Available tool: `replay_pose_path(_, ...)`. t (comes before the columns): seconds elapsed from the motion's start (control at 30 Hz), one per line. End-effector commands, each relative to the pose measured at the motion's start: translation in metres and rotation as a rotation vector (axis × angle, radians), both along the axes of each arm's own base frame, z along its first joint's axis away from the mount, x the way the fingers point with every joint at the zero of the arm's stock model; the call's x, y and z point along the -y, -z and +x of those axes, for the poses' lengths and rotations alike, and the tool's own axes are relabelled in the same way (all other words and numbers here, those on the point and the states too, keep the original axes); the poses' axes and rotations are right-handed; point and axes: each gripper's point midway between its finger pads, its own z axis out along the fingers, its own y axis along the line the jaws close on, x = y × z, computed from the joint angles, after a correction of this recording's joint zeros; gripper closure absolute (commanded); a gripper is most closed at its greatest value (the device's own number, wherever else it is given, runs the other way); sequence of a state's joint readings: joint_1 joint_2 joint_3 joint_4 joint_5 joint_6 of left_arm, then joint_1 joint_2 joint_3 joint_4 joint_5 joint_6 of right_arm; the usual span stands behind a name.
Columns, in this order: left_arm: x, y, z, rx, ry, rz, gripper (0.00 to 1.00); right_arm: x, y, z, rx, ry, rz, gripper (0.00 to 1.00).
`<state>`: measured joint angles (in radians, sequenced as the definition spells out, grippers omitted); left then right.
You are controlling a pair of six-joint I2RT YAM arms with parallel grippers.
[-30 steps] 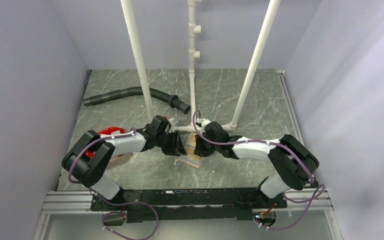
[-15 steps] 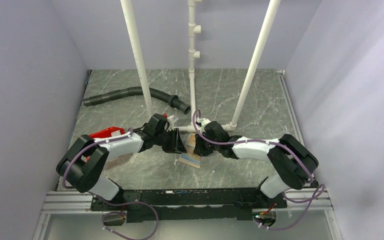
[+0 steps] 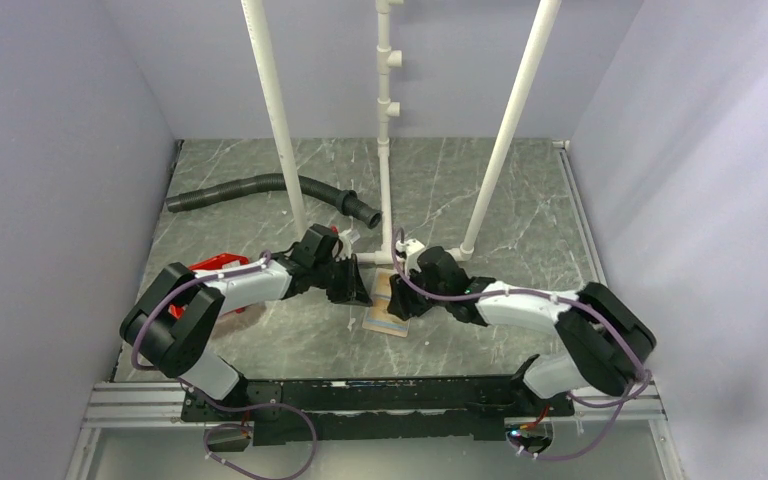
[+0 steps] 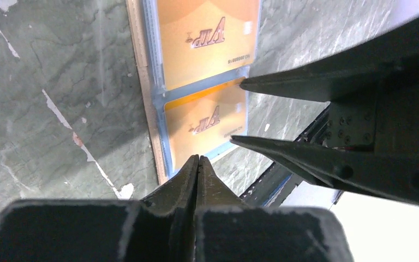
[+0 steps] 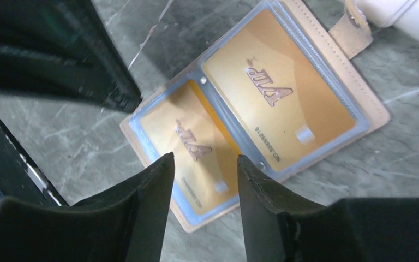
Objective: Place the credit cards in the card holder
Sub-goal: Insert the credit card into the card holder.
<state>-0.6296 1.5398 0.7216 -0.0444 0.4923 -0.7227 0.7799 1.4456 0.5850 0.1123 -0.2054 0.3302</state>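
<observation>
Plainly, both credit cards (image 5: 278, 93) read "VIP" in slanted gold lettering, each with a small line of print starting "NO." whose digits were too fine to read with certainty. They were yellow-gold and sat in the pale blue clear pockets of the card holder (image 5: 372, 105), one to a pocket, side by side. The card holder lay opened flat on the grey marbled desk (image 3: 290, 340) between the two arms, its tan rim showing along the edges and its snap tab (image 5: 352, 33) lying beside a white pipe (image 5: 409, 16). The right gripper (image 5: 204, 158) hung just above the pocket nearer the arm bases, its fingers (image 5: 153, 185) a narrow gap apart with nothing between them, the card showing through that gap. The left gripper (image 4: 197, 159) had its fingers pressed together tip to tip, no card seen in them, the tips pointing at that same near end of the holder; whether they touched it could not be told
</observation>
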Motion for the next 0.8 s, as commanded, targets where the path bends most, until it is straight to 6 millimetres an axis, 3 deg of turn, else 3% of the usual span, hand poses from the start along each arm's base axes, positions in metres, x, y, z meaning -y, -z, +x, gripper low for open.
replay_pose_path(0.0, 0.004, -0.017, 0.007, 0.033, 0.01, -0.012, 0.98, 0.004, -0.038, 0.003, 0.232, -0.123, 0.025, 0.49)
replay_pose_path(0.13, 0.005, -0.017, 0.005, 0.028, 0.024, -0.012, 1.0, 0.016, -0.063, 0.01, 0.392, -0.149, -0.029, 0.37)
replay_pose_path(0.2, 0.006, -0.017, 0.002, 0.02, 0.041, -0.024, 0.95, 0.018, -0.07, 0.012, 0.418, -0.161, -0.044, 0.32)
replay_pose_path(0.27, 0.004, -0.015, -0.001, 0.007, 0.041, -0.012, 0.86, 0.015, -0.074, 0.01, 0.351, -0.127, 0.009, 0.28)
replay_pose_path(0.37, 0.003, -0.013, -0.003, 0.012, 0.065, -0.01, 0.75, 0.017, -0.078, 0.015, 0.119, 0.147, 0.207, 0.26)
replay_pose_path(0.5, 0.009, -0.012, 0.0, 0.026, 0.102, -0.023, 0.69, 0.025, -0.054, -0.002, -0.168, 0.391, 0.326, 0.34)
replay_pose_path(0.63, 0.01, -0.003, 0.002, 0.017, 0.095, -0.011, 0.67, 0.041, -0.041, -0.004, -0.239, 0.522, 0.278, 0.41)
replay_pose_path(0.77, 0.006, 0.01, 0.001, -0.007, 0.09, 0.021, 0.67, 0.042, -0.029, -0.01, -0.329, 0.548, 0.243, 0.46)
